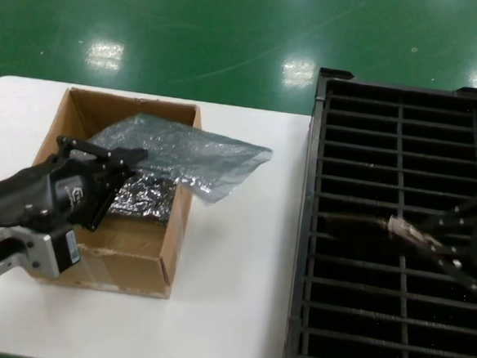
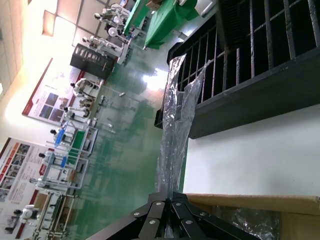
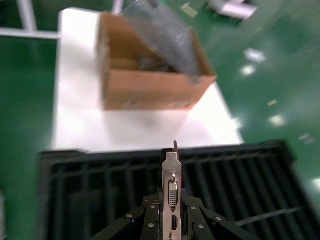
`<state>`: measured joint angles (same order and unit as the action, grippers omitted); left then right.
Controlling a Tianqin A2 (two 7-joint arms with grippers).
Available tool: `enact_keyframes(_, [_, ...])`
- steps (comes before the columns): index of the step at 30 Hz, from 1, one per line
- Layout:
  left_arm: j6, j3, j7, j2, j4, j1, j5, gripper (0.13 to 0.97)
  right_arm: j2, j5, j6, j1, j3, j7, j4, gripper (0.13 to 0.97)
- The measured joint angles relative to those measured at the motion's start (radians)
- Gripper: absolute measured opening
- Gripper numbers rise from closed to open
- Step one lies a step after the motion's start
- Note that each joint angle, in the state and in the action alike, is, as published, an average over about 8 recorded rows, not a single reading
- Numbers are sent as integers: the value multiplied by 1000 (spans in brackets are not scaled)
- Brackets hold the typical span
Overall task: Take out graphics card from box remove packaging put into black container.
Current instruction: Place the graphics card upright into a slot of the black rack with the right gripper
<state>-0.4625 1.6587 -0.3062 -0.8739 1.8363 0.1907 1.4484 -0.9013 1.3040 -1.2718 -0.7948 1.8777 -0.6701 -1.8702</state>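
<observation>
My left gripper (image 1: 136, 159) is shut on one end of the crinkly grey packaging bag (image 1: 199, 156) and holds it over the brown box (image 1: 126, 261). The bag hangs out past the box's right wall. In the left wrist view the bag (image 2: 175, 125) runs up from the shut gripper (image 2: 169, 200). My right gripper (image 1: 427, 240) is over the middle of the black container (image 1: 310, 233), shut on the graphics card (image 1: 404, 230). In the right wrist view the card's silver bracket (image 3: 171, 182) stands between the fingers (image 3: 152, 220), above the container's slots (image 3: 90, 190).
Another shiny bagged item (image 1: 143, 197) lies in the box. The box (image 3: 150, 87) and the bag (image 3: 165, 35) show far off in the right wrist view. The white table (image 1: 239, 294) lies between box and container. Green floor lies beyond the table.
</observation>
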Motion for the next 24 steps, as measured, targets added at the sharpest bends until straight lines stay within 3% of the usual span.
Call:
enact_keyframes(9, [0,0,0,0,0,0,0,140,19,66,-253,-218,156,-48,64,187])
enact_keyframes(24, [0,0,0,0,0,0,0,140,81,-18,-292,-273,247,-57,91,187])
